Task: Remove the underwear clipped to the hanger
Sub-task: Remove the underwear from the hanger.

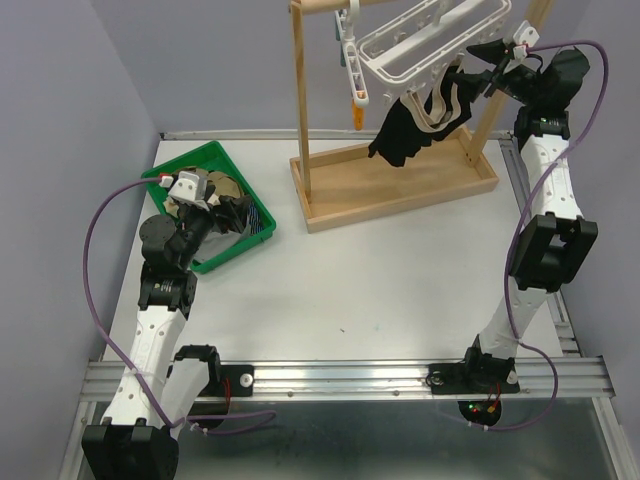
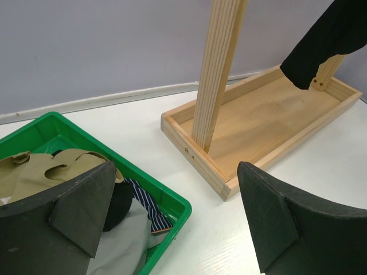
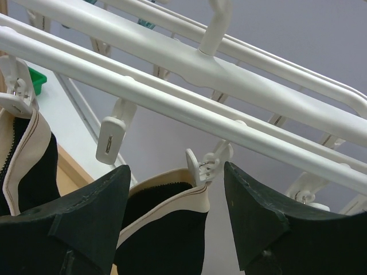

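Black underwear (image 1: 403,135) with a cream waistband (image 3: 172,197) hangs from the white clip hanger (image 1: 420,45) on the wooden stand (image 1: 400,190), at the back right of the worktop (image 1: 400,290). Its long axis runs up and down. The waistband is at the top, caught by a clip (image 3: 200,163) at one point and by a second clip (image 3: 14,86) further along, and the body drops towards the stand's tray. The right fingers (image 3: 86,212) are raised to the hanger and stand apart, one on each side of the nearer clip and the band under it. A gap shows between that clip and one finger, so they grip nothing. The left fingers (image 2: 80,200) are spread wide with nothing between them. They hover over the green basket (image 2: 172,197) at the left, where a tan garment (image 2: 51,169), a navy striped garment (image 2: 146,203) and a grey garment (image 2: 129,243) lie heaped.
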You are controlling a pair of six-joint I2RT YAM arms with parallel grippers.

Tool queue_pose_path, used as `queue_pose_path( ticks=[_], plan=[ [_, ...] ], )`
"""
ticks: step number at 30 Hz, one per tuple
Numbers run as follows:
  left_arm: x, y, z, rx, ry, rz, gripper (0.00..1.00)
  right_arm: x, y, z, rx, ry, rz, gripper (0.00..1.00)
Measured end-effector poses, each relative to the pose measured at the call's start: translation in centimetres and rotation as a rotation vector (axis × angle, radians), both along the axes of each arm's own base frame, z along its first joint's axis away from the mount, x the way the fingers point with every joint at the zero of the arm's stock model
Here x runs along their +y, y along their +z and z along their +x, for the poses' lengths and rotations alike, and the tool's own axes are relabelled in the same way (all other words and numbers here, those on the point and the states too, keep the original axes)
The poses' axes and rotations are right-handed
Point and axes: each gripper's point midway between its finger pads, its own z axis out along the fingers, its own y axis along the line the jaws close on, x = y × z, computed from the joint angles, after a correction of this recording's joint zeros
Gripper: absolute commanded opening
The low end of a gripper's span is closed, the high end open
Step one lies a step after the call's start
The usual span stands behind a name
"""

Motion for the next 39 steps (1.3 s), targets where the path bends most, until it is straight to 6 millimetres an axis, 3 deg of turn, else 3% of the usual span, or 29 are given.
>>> queue_pose_path(
  ticks=[18,29,39],
  plan=[
    [0.0,-0.1,0.0,0.002,0.000,0.000,0.99,-0.3,0.3,0.6,-0.009,-0.010,0.004,0.74],
    [0.1,-0.3,0.2,0.008,0.004,0.003,0.99,-0.6,-1.0,2.3,0.021,-0.012,0.026,0.75],
    [0.1,-0.3,0.2,0.011,0.006,0.004,0.99,-0.3,-0.1,2.5,0.002,0.019,0.051,0.75]
  ],
)
